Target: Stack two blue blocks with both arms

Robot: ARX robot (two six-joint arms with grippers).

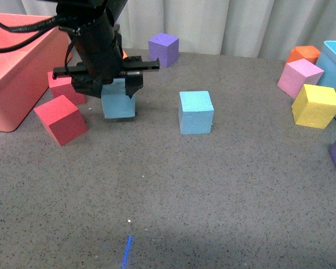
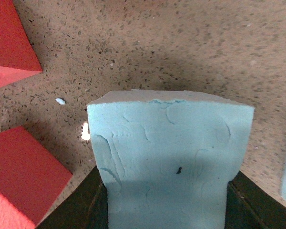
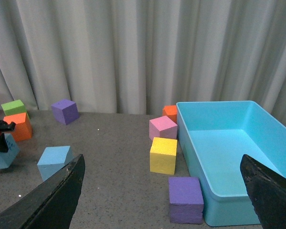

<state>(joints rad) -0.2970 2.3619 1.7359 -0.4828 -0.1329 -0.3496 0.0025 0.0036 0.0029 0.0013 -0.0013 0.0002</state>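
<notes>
Left gripper clamps blue block — sitting level.

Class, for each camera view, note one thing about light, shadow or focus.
Front view: even light, a dark shadow under the gripped blue block. Left wrist view: shade covers that block nearest the left fingers. Right wrist view: right fingers dark and blurry, turquoise bin sharp.

Robot lab bench: speckled grey tabletop, white curtain backdrop, coloured foam cubes.
</notes>
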